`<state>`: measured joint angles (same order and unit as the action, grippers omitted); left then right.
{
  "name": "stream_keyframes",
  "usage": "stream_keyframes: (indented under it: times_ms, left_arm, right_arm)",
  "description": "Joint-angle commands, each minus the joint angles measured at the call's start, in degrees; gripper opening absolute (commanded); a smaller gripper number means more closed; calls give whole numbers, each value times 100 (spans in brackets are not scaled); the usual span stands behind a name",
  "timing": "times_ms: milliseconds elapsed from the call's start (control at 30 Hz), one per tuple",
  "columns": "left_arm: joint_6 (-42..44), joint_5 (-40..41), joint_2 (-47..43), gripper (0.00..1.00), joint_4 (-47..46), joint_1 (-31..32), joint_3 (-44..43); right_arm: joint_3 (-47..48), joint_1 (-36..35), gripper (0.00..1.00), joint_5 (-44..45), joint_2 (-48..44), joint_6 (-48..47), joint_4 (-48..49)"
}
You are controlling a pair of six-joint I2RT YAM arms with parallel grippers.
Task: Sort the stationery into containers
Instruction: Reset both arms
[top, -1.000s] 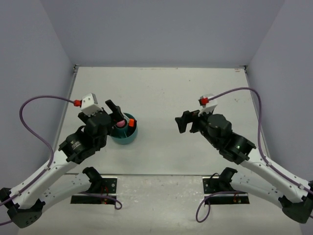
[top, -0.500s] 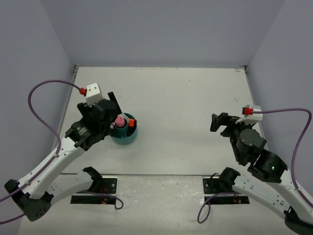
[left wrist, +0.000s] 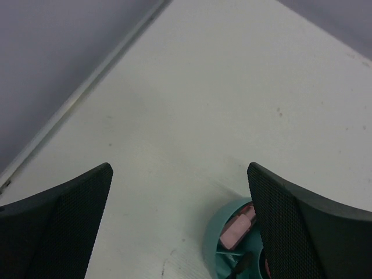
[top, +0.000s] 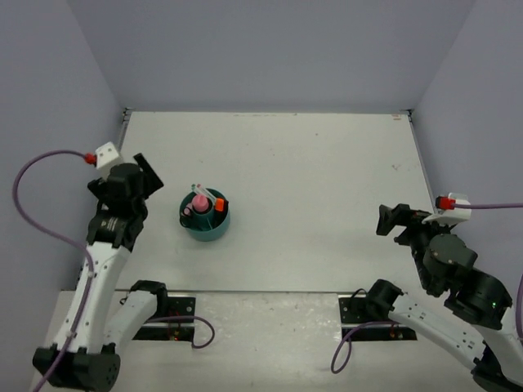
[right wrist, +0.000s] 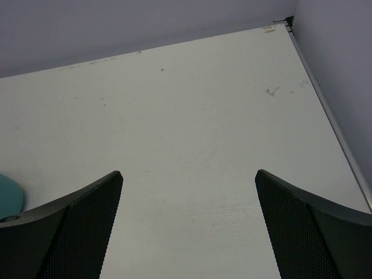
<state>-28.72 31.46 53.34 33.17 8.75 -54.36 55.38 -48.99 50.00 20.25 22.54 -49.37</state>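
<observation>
I see the black two-finger right gripper (top: 391, 219) nearest me, its jaws spread wide and holding nothing, well apart from the round teal plastic organizer (top: 214, 233). A pink tube (top: 198, 201) and an orange-capped highlighter (top: 219, 203) stand inside it. Slightly farther, near its left side, my left gripper (top: 144, 171) gapes empty over the white table (top: 310, 155).

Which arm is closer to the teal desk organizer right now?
Left. The left arm holds its open jaws just left of the teal desk organizer, not touching it; the right arm sits far across, near the table's right edge.
</observation>
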Motion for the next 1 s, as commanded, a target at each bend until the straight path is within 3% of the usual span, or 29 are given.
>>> stream_keyframes:
  times_ms: [0,133,367,967]
  left_arm:
    - [24,283,-1840,100,-570,-413,353]
    - [668,374,-2628,100,-324,-130,634]
    - [1264,708,-3836,100,-984,380,1717]
    - [1033,866,-3919,100,-898,637,2040]
  right_arm:
    - [267,11,99,-13,-359,47,-477]
    - [401,12,99,-102,-666,-19,-571]
    - [211,6,99,-212,-995,-119,-338]
    - [-337,10,99,-112,-574,-150,572]
